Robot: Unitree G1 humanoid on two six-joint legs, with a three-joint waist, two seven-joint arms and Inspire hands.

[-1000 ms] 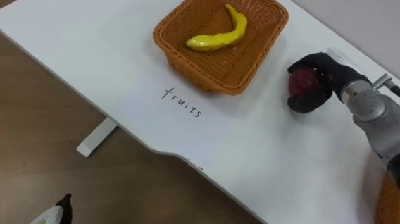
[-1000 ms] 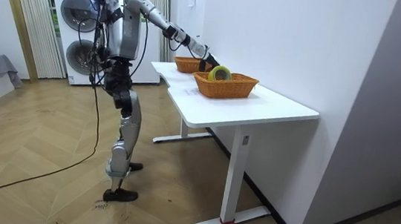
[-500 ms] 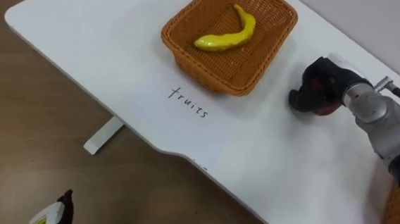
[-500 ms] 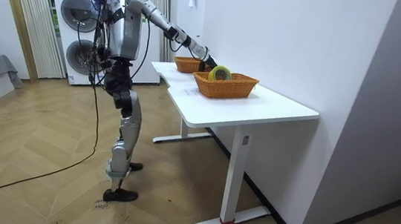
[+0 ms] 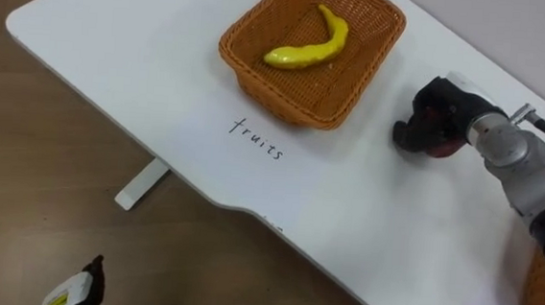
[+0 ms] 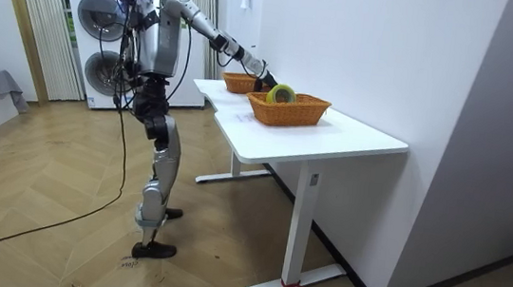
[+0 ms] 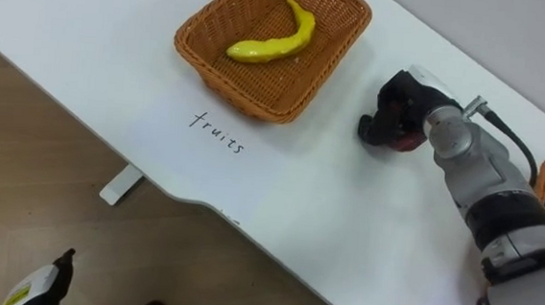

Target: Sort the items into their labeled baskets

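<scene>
Stance: I stand upright at the front edge of the table (image 5: pixel 163 68).

Right arm: stretched forward and down from the shoulder, across the table top, elbow nearly straight. The forearm comes in from the right side and the wrist is bent downward.

Right hand (image 5: pixel 414 135): set near the table's far edge, palm down, fingers curled round a red fruit (image 5: pixel 436 120), fingertips at the table top.

Left hand (image 5: pixel 68 292): hangs low at my side, outside the table's front edge, away from the table top.
</scene>
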